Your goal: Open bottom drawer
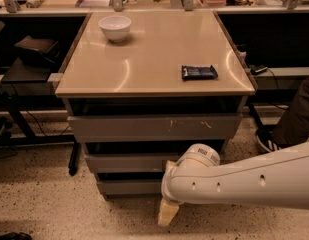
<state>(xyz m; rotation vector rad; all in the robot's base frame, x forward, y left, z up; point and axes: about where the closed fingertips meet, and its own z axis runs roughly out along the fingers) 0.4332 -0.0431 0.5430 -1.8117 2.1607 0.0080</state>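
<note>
A white bowl (pixel 114 28) is seen at the far left of the cabinet top (pixel 144 69). Below it, three grey drawer fronts are stacked. The bottom drawer (pixel 128 186) is the lowest, just above the floor (pixel 44 204), and appears shut or nearly so, with a dark gap along its upper edge. Its right part is hidden by the white wrist (pixel 189 176). The gripper (pixel 166 215) is pointed downward just in front of that drawer, its pale tip below the drawer front and near the floor. It is open. Further right, a dark packet (pixel 199 72) lies on the top, and the arm (pixel 254 181) is stretched in from the right edge.

No handle is offered, so the front must probably be hooked at the gap. From here, the gripper could slip off the flat front, or be raised too far and catch the middle drawer (pixel 129 162) instead. The drawer might be jammed by an off-centre pull.
</note>
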